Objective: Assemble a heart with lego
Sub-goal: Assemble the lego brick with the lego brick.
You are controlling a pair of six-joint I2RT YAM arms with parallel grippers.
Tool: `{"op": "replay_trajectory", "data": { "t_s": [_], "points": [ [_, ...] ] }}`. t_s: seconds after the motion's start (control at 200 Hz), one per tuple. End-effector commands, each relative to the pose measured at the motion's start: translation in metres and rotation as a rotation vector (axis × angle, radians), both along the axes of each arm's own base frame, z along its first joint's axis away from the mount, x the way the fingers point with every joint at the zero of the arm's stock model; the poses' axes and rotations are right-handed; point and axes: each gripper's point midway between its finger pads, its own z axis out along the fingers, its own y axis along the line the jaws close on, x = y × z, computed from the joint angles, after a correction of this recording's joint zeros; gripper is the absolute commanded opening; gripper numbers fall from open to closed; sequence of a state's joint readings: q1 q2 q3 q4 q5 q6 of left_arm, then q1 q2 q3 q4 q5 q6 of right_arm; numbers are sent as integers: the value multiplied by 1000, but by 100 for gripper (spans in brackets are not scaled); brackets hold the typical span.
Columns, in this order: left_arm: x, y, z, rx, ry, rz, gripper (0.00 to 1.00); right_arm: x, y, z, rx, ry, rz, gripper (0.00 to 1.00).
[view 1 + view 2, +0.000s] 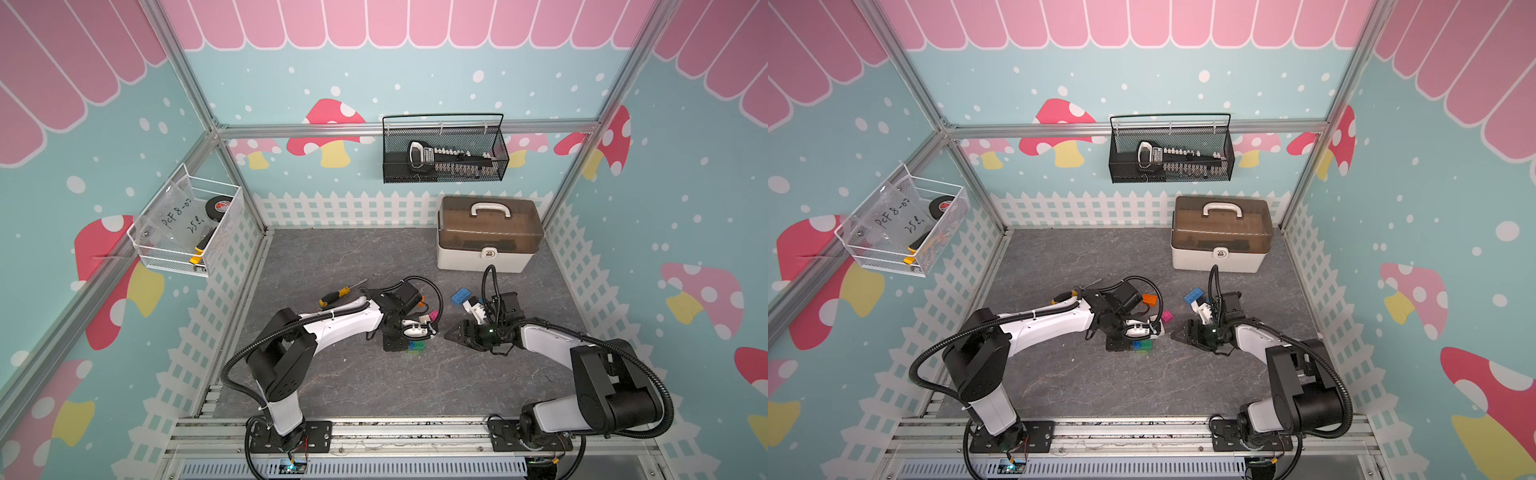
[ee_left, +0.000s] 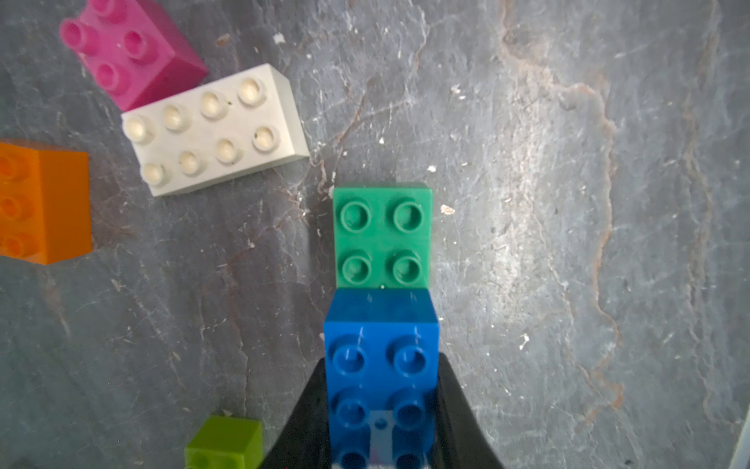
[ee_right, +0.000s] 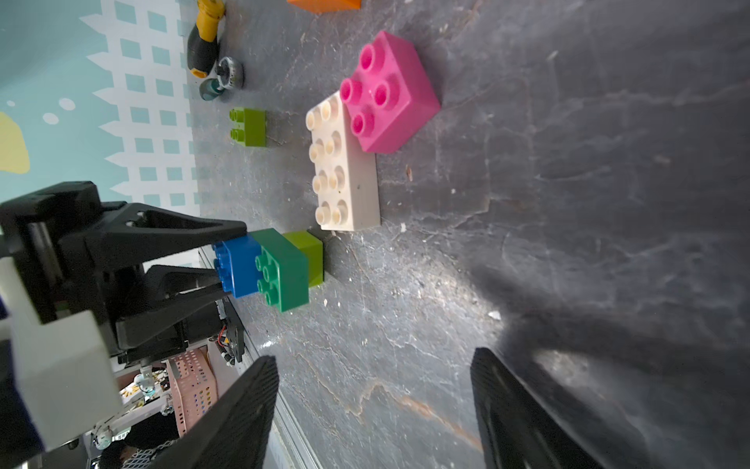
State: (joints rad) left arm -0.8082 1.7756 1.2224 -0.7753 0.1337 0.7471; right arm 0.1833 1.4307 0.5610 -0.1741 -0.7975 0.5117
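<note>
The heart stands as three joined lego bricks: a blue brick on a dark green one, with a lime one beneath. My left gripper is shut on the blue brick, and the stack sits low at the table. My right gripper is open and empty, just right of the stack in both top views. Loose nearby lie a white brick, a pink brick, an orange brick, a lime brick and another blue brick.
A yellow-handled screwdriver lies behind my left arm. A white toolbox with a brown lid stands at the back right. A black mesh basket hangs on the back wall and a white wire basket on the left wall.
</note>
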Motion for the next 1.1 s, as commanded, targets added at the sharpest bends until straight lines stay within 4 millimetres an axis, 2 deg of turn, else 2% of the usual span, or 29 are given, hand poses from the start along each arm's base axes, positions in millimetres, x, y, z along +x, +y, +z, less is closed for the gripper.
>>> {"op": "replay_trajectory", "data": {
  "t_s": [0.0,0.225,0.425,0.445,0.475,0.495,0.51,0.615,0.725,0.806,0.866,0.906,1.001,1.091],
  "points": [
    [4,-2,9,-36,-24,-2,28,4,-3,7,-35,-32,13,75],
    [4,-4,3,-37,24,9,34,7,-6,9,-60,-40,14,76],
    [7,-5,5,-51,45,30,56,4,-8,9,-76,-42,25,76],
    [8,-5,6,-56,44,32,62,4,-8,9,-78,-45,25,76],
    [8,-6,7,-62,45,36,80,4,-8,9,-79,-45,27,76],
    [9,-6,8,-64,44,35,97,5,-9,10,-81,-49,25,76],
    [9,-6,9,-67,41,36,99,4,-8,10,-82,-50,27,76],
    [11,-9,22,-103,25,62,99,7,-11,17,-105,-71,28,77],
    [21,-9,65,-243,-30,175,99,19,-26,29,-218,-119,-5,78],
    [36,2,103,-407,-86,363,99,33,-39,36,-319,-135,-35,78],
    [48,16,129,-552,-78,582,99,45,-47,43,-381,-153,-60,79],
    [54,29,139,-645,-49,724,99,53,-49,48,-418,-174,-53,80],
    [56,58,145,-821,86,995,99,70,-48,54,-499,-235,21,80],
    [47,72,135,-933,238,1151,99,85,-33,57,-533,-312,163,79]
  ]
}}
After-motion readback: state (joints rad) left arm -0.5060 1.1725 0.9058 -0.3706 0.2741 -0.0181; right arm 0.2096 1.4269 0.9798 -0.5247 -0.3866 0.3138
